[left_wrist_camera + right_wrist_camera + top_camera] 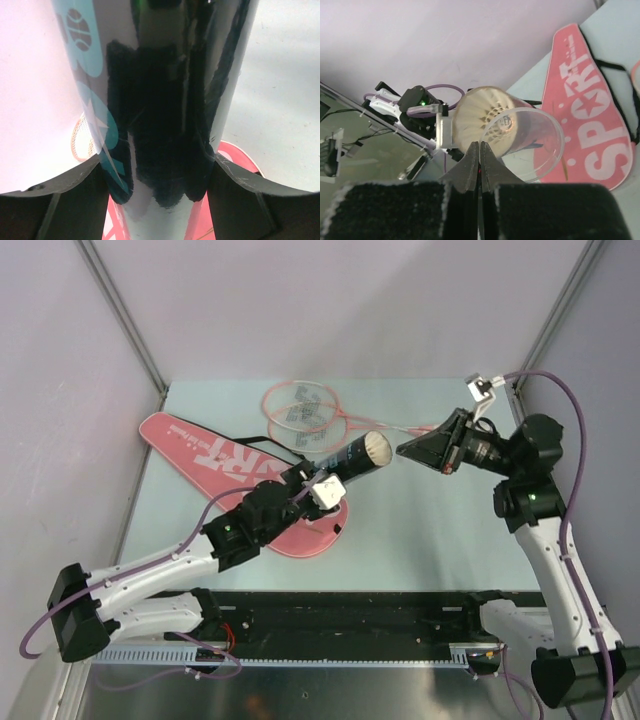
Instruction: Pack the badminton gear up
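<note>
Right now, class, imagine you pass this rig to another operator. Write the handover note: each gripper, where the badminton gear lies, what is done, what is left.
Left gripper: clamped on the dark tube, open mouth facing the right arm.
Right gripper: shut, apparently empty, at the tube's mouth.
Shuttlecock: just inside the mouth.
Rackets: at the table's back, outside the pink bag, which lies flat under the left arm.
Done: shuttlecock in tube.
Left: rackets, probably tube, into bag.

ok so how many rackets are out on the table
2. The far racket and near racket lie toward the back of the table, heads overlapping, shafts pointing right. Another could be hidden inside the pink bag.
</note>
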You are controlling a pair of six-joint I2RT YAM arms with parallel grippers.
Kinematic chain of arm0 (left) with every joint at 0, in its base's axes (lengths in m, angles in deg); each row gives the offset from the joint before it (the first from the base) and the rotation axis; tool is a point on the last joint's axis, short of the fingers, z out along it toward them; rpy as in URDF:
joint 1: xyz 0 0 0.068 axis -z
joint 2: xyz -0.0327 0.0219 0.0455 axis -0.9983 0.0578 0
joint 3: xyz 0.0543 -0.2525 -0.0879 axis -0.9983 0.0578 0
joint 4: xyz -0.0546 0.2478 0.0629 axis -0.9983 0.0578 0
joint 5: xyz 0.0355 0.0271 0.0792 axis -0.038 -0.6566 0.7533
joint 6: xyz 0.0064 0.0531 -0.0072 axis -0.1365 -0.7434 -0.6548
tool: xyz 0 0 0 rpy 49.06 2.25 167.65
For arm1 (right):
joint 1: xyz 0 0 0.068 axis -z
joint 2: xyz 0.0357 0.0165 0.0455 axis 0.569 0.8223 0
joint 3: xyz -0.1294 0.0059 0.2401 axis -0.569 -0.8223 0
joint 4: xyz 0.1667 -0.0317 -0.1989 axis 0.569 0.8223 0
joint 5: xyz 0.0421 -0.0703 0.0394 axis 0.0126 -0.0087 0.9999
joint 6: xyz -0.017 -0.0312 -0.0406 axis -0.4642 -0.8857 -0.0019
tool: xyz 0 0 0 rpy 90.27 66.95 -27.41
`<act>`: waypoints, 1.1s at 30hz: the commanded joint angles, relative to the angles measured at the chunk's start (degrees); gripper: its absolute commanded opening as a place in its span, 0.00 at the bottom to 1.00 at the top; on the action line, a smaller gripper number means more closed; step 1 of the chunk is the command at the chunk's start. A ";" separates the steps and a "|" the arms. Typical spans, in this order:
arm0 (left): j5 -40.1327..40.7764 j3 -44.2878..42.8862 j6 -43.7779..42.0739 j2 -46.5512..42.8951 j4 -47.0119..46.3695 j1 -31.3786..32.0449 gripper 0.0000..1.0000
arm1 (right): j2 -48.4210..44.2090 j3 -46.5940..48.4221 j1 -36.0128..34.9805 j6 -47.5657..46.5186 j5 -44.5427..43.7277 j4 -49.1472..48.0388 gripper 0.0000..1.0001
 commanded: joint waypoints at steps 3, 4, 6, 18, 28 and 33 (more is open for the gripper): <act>0.30 -1.56 -3.50 -0.95 -2.70 1.93 0.06 | 4.11 4.55 -3.46 -0.64 -0.11 8.22 0.00; 0.57 -1.56 -4.02 -0.86 -2.70 2.02 0.06 | 4.90 5.07 -3.72 -1.43 -0.37 9.27 0.00; 0.66 -1.47 -4.29 -0.69 -2.70 2.46 0.06 | 5.52 6.22 -4.25 -1.88 -0.11 10.95 0.00; 1.81 -1.56 -5.17 -0.33 -2.34 3.17 0.06 | 7.37 8.59 -10.32 -3.01 -1.86 14.99 0.00; 0.93 -1.30 -4.91 -1.74 -2.43 3.25 0.05 | 7.54 8.59 -12.60 -2.49 -1.96 16.67 0.00; 0.14 -0.42 -5.17 -3.14 -3.48 3.25 0.05 | 7.98 8.59 -12.60 1.28 0.85 16.23 0.00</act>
